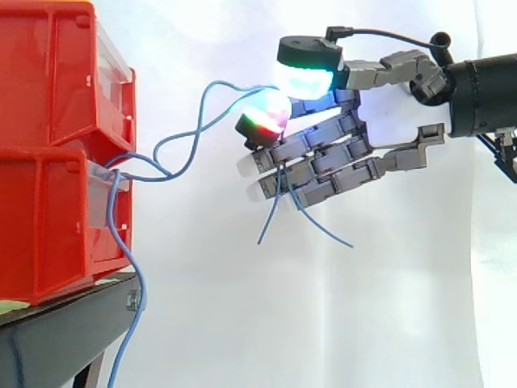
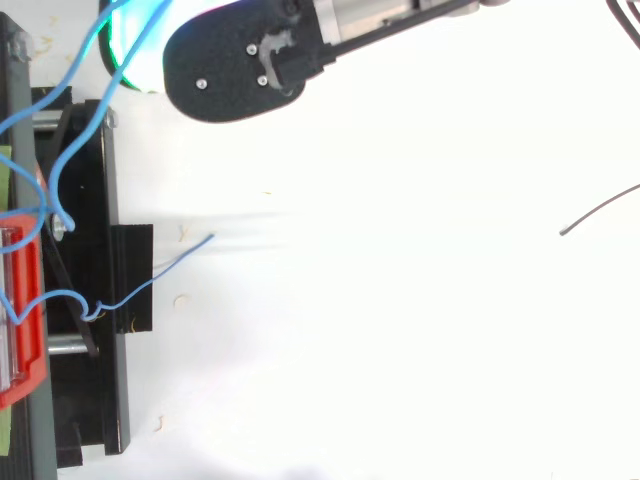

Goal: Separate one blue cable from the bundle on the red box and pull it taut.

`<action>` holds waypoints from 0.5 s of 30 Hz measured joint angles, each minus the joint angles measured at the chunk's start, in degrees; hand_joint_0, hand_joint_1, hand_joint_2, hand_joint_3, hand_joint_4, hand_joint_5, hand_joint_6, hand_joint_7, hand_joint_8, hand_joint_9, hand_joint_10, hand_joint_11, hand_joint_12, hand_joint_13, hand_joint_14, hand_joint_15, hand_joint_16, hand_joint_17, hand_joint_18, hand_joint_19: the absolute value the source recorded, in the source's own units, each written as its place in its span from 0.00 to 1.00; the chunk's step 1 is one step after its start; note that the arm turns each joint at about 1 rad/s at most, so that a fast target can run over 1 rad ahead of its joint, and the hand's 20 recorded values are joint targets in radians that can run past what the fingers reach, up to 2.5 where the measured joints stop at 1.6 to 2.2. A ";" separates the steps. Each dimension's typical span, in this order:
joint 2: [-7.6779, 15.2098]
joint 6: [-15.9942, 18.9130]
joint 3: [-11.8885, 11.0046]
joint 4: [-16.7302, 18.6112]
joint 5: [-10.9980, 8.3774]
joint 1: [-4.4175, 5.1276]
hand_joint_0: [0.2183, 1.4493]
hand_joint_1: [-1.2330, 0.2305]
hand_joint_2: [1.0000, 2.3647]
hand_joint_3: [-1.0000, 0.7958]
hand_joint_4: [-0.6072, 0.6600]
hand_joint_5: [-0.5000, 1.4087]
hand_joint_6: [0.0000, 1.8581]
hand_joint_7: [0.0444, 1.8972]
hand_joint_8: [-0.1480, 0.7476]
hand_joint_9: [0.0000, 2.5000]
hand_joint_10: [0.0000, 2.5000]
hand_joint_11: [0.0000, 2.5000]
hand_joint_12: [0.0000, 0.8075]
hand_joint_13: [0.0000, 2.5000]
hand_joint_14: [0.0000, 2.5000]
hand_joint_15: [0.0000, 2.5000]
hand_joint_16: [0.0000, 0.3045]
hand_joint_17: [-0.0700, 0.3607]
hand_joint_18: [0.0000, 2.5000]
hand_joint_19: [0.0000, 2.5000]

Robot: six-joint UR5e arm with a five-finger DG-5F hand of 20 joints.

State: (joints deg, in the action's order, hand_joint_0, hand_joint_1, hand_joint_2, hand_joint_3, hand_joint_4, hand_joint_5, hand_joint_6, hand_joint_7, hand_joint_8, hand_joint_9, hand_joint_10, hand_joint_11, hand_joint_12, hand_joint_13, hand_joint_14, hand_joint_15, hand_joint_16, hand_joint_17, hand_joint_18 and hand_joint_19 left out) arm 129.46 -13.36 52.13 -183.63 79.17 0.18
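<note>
in the side view the hand (image 1: pixel 343 153) reaches in from the right, level with the seam between the two stacked red bins, its fingers stretched leftward towards them and well apart from their fronts. its thumb pad (image 1: pixel 266 113), glowing cyan-green, is pressed down against a red and green fingertip, and a blue cable (image 1: pixel 212 84) is pinched between the two, so the hand is closed on that cable. from the pinch the cable arcs down and left in slack curves, crossing another blue strand, to the bundle (image 1: pixel 121 168) at the front edge of the lower red bin (image 1: pixel 48 226). it is not taut. two loose blue ends (image 1: pixel 266 226) hang below the lower fingers, spreading apart. one more blue strand (image 1: pixel 139 307) drops from the bundle past the front edge of the black stand (image 1: pixel 65 331). the upper red bin (image 1: pixel 48 73) sits directly on the lower one.

in the top view the hand (image 2: pixel 235 60) is at the top edge, with blue cables running from it down towards the left, over the stand (image 2: pixel 100 380).
</note>
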 measured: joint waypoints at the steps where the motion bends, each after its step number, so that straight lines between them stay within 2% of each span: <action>1: 0.00 0.00 0.22 0.19 0.03 0.00 0.34 0.39 0.01 0.33 0.50 0.24 0.41 0.48 0.33 0.13 0.00 0.00 0.36 0.05 0.00 0.01 0.12 0.36 0.00 0.06; 7: 0.00 0.00 2.68 2.30 0.10 -0.08 0.34 0.40 0.00 0.32 0.51 0.24 0.41 0.47 0.32 0.11 0.00 0.00 0.35 0.04 0.00 0.02 0.11 0.34 0.00 0.05; 15: 0.07 0.00 5.75 7.72 0.39 -0.56 0.33 0.41 0.00 0.31 0.52 0.24 0.39 0.48 0.34 0.14 0.00 0.00 0.35 0.08 0.00 0.02 0.11 0.34 0.02 0.06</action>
State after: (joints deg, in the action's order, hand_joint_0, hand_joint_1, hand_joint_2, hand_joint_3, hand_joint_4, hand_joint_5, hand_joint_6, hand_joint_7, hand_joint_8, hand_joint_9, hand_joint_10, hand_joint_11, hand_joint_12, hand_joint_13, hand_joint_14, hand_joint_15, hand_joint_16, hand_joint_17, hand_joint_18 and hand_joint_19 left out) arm 129.54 -13.36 57.88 -175.90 79.55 -0.38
